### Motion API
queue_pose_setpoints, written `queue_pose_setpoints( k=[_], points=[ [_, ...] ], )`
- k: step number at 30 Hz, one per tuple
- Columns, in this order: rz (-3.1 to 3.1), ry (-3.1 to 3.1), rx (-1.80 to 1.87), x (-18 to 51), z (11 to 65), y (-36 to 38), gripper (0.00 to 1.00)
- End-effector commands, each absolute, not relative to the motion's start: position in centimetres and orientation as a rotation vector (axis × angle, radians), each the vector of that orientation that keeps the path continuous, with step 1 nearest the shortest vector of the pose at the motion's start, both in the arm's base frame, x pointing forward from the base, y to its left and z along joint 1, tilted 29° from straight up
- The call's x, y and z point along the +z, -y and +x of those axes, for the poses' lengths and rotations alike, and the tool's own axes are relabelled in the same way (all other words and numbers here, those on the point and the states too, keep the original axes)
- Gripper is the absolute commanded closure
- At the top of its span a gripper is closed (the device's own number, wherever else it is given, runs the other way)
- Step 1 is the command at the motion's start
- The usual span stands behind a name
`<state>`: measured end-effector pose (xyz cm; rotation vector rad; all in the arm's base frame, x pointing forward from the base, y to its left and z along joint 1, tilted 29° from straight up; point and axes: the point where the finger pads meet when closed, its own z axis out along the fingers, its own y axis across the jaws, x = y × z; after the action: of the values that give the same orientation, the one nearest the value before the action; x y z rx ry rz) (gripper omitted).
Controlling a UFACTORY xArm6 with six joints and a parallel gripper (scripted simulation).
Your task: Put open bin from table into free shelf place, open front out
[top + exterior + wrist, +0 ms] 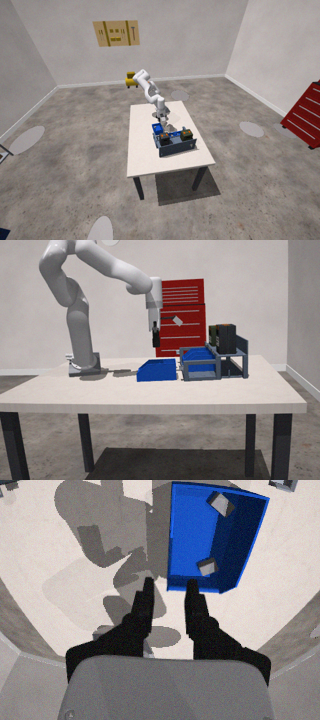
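The open blue bin [157, 129] [156, 371] [192, 530] stands level on the table, its low sloped front toward the robot's base. Two grey parts lie in it in the wrist view. My gripper [156, 346] [170, 590] is above the bin, clear of its rim, with its fingers apart and nothing between them. In the wrist view the fingertips lie near one end of the bin, either side of the line of one long wall. The grey shelf [177, 150] [200, 362] holds other blue bins [175, 133] [197, 353]. The free place is at its end nearest the exterior camera.
A dark box [164, 139] [226, 340] and a green box [186, 135] [212, 336] stand on the shelf's upper board. A low side frame closes the shelf's near end. The bin stands just in front of the shelf, with a narrow gap between them in the exterior view.
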<state>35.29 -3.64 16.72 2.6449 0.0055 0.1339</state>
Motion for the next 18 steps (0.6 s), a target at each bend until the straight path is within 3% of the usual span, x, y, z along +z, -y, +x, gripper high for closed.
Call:
queue_pose_setpoints(
  k=[1, 14, 18],
  points=[
    [2.645, -0.006, 0.139, 16.8, 35.4, 3.6, 0.67],
    [2.645, -0.006, 0.139, 16.8, 35.4, 3.6, 0.67],
    [2.625, -0.28, 0.069, 17.6, 38.1, 5.1, 0.67]
  ],
)
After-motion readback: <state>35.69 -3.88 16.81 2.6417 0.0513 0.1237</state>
